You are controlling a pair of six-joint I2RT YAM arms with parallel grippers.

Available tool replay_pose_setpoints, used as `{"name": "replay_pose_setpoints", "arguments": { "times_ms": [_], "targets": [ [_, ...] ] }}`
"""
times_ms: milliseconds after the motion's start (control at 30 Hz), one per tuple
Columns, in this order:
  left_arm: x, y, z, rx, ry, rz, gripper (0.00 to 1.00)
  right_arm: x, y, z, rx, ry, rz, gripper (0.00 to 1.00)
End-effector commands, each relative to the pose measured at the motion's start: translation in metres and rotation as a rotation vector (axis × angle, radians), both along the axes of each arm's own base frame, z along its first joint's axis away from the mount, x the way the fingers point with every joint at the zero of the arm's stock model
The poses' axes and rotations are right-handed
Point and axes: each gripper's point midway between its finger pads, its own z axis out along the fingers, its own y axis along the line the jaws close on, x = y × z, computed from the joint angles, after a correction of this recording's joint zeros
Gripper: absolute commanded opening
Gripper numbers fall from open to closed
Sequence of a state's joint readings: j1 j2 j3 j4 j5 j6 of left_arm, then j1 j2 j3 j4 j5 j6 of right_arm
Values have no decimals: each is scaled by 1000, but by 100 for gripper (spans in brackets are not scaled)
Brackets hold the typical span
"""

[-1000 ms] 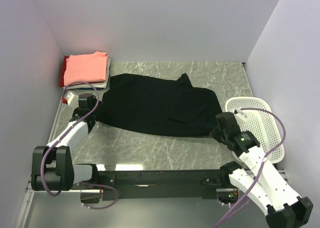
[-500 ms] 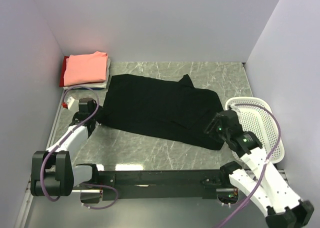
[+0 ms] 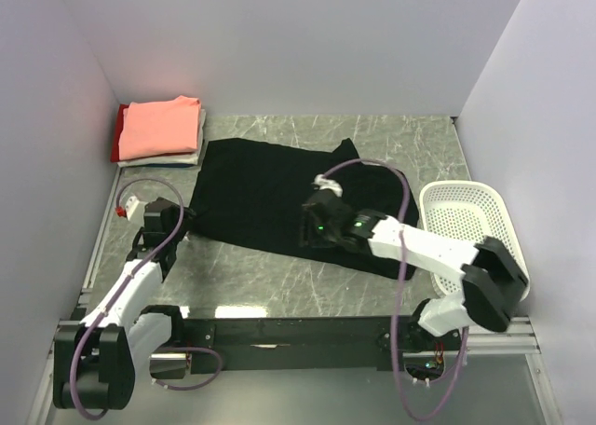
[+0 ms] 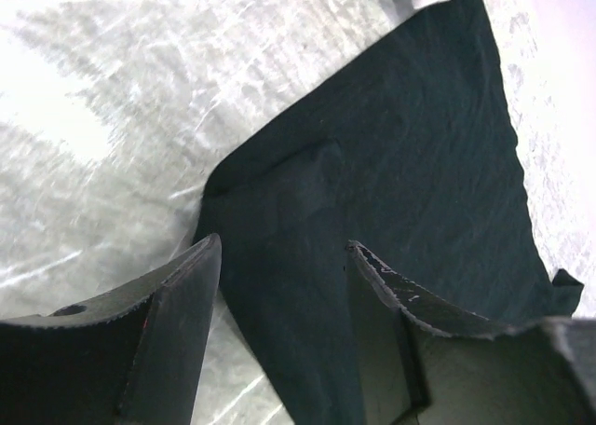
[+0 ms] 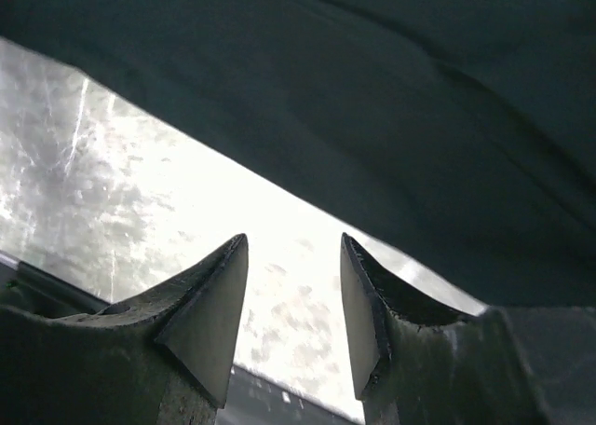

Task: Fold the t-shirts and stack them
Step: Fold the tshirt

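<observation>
1. Black t-shirt [image 3: 270,187] lies spread out across the middle of the bench [image 3: 279,290]. Its left corner is toward the left arm and its right end is near the basket. One sleeve sticks out along the far edge
2. The cloth is mostly flat. The left wrist view shows a small doubled-over flap at the left corner
3. A folded stack sits in the far-left corner of the bench, against the side wall. Salmon-pink t-shirt [image 3: 160,125] is on top, red t-shirt is under it, white t-shirt [image 3: 199,131] shows as a thin edge under that, and dark blue t-shirt is at the bottom
4. The stack is just beside the black shirt's far-left corner. I cannot tell whether they touch
5. White mesh basket [image 3: 466,222] stands at the right edge of the bench, just beside the black shirt's right end
6. Left fingers [image 4: 177,322] are spread and low over the shirt's left corner. Black cloth fills the gap between them and runs on beyond the tips. No cloth is pinched
7. The right arm reaches in from the right, across the black shirt, with its wrist over the shirt's middle
8. Right fingers [image 5: 200,322] are spread, at the shirt's near edge. Bare bench shows in the gap, the cloth edge lies just past the tips, and nothing is held
9. Purple cables loop over both arms
</observation>
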State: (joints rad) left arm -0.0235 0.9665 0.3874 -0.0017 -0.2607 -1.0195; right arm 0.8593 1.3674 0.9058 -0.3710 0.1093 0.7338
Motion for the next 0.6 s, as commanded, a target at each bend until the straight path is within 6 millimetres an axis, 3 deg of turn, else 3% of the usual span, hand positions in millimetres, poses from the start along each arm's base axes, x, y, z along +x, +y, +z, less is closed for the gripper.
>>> {"name": "replay_pose_setpoints", "arguments": {
  "times_ms": [0,167,333,367,400,433,500,533,567],
  "targets": [
    [-11,6,-6,-4,22,59,62,18,47,29,36,-162,94,52],
    [-16,4,-11,-31,42,62,62,34,100,21,50,-176,184,52],
    [-7,-3,-10,-46,-10,20,63,55,153,32,123,-210,259,51],
    [-5,-3,-9,-48,-15,15,63,60,160,33,126,-212,263,51],
    [-2,-2,-9,-51,-23,19,62,65,166,22,106,-200,271,50],
    [0,-2,-8,-52,-22,8,62,73,176,35,133,-217,275,49],
    [3,-1,-14,-49,5,7,60,77,189,30,151,-204,294,49],
    [5,-1,-13,-42,11,6,60,78,199,39,185,-211,315,49],
    [5,-1,-19,-40,32,8,60,79,204,32,184,-197,326,49]
  ]
}}
